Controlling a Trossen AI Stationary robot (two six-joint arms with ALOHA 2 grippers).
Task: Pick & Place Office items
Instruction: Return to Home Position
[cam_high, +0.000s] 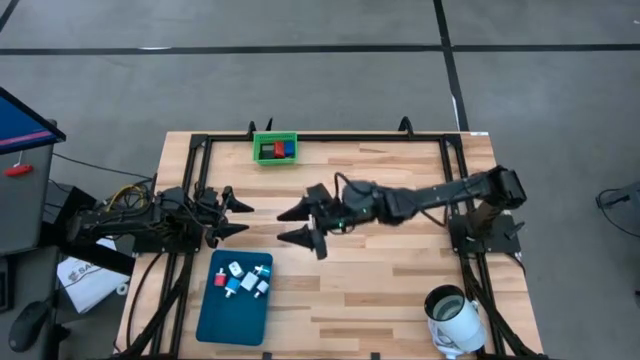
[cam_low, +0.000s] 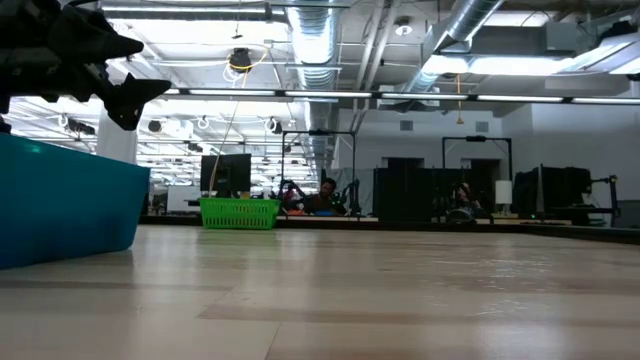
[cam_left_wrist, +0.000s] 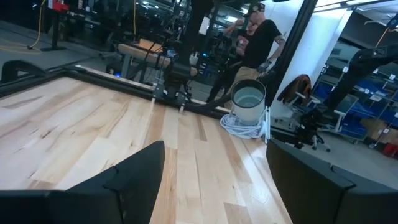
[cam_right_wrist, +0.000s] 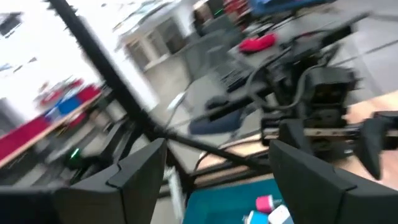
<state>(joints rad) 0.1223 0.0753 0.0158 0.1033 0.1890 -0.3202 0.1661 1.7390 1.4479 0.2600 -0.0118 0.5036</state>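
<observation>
Several small office items, white, cyan and red (cam_high: 243, 280), lie in a teal tray (cam_high: 225, 318) near the table's front left; the right wrist view shows some of them (cam_right_wrist: 267, 203). Red, blue and black pieces (cam_high: 277, 150) sit in a green bin (cam_high: 260, 137) at the far edge, seen also in the low view (cam_low: 240, 213). My left gripper (cam_high: 240, 217) stands open at the table's left, pointing level toward the right, with nothing between its fingers (cam_left_wrist: 214, 180). My right gripper (cam_high: 287, 226) reaches level across the table's middle toward the left, open and empty (cam_right_wrist: 217, 180), above and beyond the tray's far end.
A large white cylinder (cam_high: 455, 318) stands at the near right corner on a coil of white cord (cam_left_wrist: 239, 127). A black frame (cam_high: 330, 138) runs round the table top. A person (cam_left_wrist: 258, 37) stands in the room beyond the table. Bare wood lies between the tray and the cylinder.
</observation>
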